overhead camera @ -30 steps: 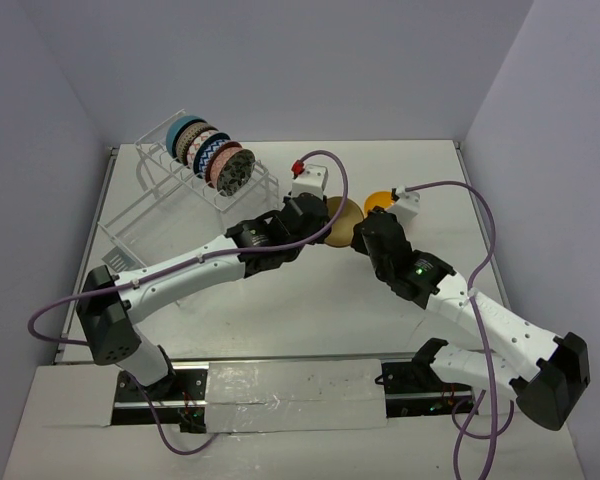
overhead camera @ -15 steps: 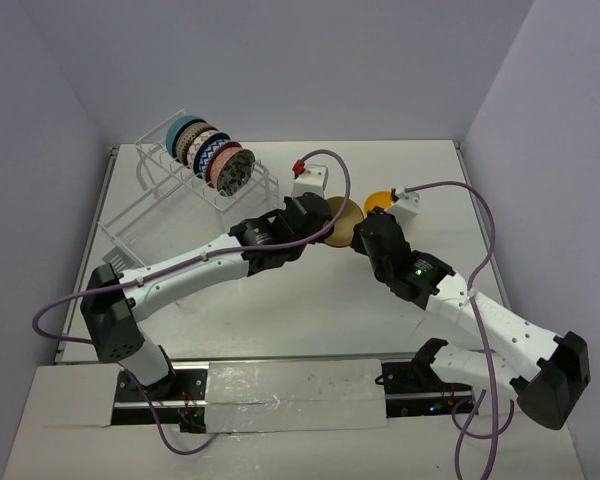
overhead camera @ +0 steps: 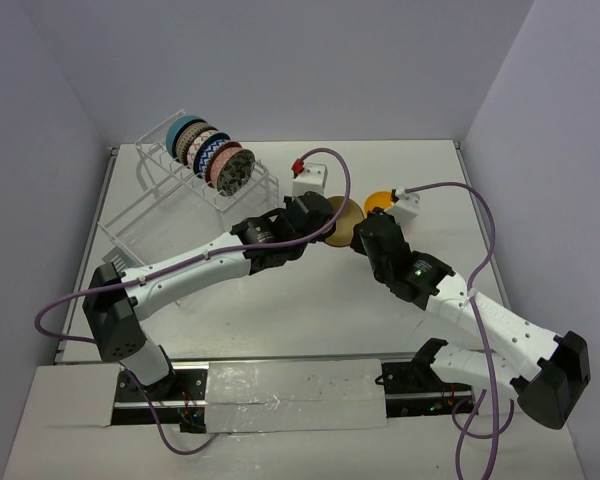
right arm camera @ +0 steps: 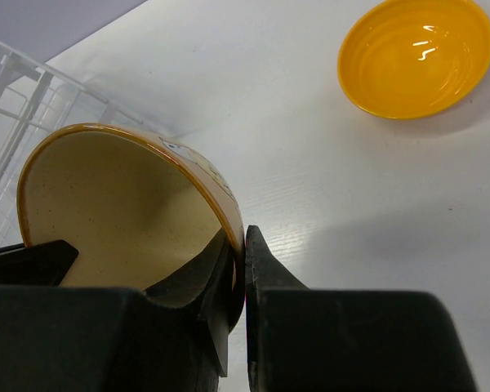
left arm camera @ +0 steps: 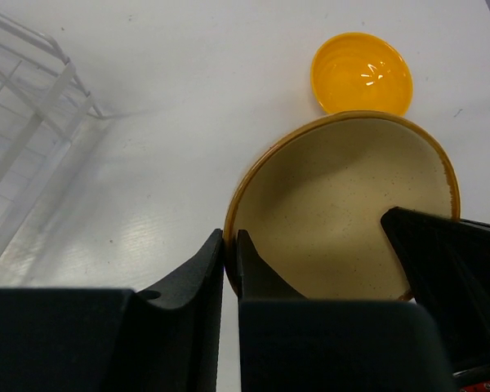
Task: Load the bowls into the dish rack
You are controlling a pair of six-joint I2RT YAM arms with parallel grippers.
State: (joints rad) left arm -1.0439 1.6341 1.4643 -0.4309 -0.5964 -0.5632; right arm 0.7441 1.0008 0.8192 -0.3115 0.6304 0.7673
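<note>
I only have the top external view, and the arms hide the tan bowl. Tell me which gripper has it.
Observer: Both. In the left wrist view, the left gripper pinches the tan bowl at its rim.
Operator: Report the right side.
Observer: In the right wrist view, the right gripper clamps the rim on the other side, one finger inside the bowl and one outside.
Operator: Check the orange-yellow bowl.
Observer: It sits upright and empty on the table, apart from the tan bowl.
</note>
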